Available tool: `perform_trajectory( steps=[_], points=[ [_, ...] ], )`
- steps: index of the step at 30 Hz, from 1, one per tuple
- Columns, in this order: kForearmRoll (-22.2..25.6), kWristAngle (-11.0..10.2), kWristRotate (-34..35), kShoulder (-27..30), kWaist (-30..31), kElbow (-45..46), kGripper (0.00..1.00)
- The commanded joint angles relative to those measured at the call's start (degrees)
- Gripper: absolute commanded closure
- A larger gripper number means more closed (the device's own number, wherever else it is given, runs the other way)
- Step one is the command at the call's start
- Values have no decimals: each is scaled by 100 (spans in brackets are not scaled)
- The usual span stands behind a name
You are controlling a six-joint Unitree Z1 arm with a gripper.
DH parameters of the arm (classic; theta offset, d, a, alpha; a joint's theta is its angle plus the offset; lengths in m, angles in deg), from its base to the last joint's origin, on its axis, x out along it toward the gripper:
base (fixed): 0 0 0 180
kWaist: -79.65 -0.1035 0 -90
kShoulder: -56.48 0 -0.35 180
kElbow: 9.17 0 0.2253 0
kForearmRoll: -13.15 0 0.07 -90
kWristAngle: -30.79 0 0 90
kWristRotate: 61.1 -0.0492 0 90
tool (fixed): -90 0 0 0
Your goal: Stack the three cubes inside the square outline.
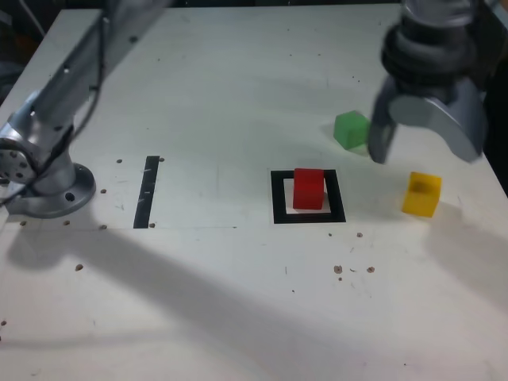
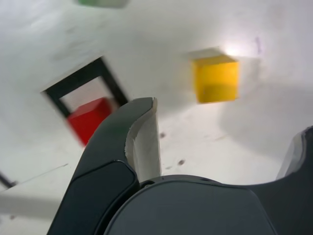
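Note:
A red cube stands inside the black square outline near the table's middle. A green cube lies behind it toward the exterior view's right; in the wrist view only an edge of the green cube shows. The yellow cube sits to the outline's right in the exterior view. My gripper hovers above the table near the yellow cube, open and holding nothing. The yellow cube lies ahead of the gap between the fingers.
A thin black strip is marked on the white table at the exterior view's left. The arm's grey base is bolted at the far left. The table's right edge runs close to the yellow cube.

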Motion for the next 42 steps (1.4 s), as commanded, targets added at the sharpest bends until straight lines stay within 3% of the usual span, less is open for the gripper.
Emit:
perform_trajectory(
  steps=[1, 14, 22, 26, 36, 42],
  points=[
    [102, 7, -17, -237, 8, -207, 7],
    [148, 52, -66, -948, 8, -561, 17],
    [166, -81, -24, -1082, 8, -686, 48],
    [160, -85, 0, -1139, 8, -726, 58],
    [152, -46, -15, -1255, 8, -772, 63],
    [166, -69, -51, -1240, 8, -822, 70]
  ],
)
